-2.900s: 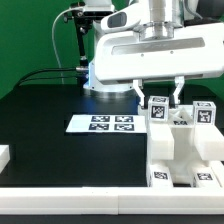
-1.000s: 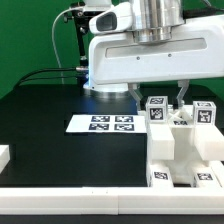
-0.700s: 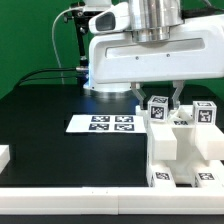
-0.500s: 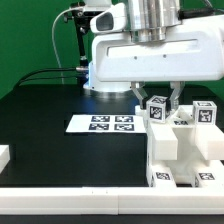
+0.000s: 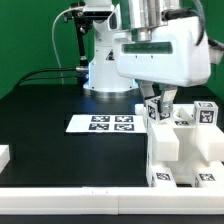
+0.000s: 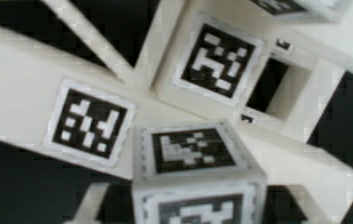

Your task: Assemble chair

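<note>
White chair (image 5: 182,150) sits on the table (image 5: 60,150) at the exterior view's right; the tool (image 5: 157,106) hangs right over its rear post, upright, fingers seemingly clamped on it.

Jaws (image 5: 157,103) straddle a tagged chair (image 5: 185,150) piece beside the marker board (image 5: 101,124).

Green backdrop wall (image 5: 35,35) behind workspace, evenly lit. Black matte tabletop (image 5: 50,145) fills most of exterior view. Pale table edge strip (image 5: 70,203) along near side. Marker board (image 5: 100,124) flat on tabletop, near middle. Black cables (image 5: 40,73) run along table's far edge. Dark stand pole (image 5: 78,40) upright before backdrop.
</note>
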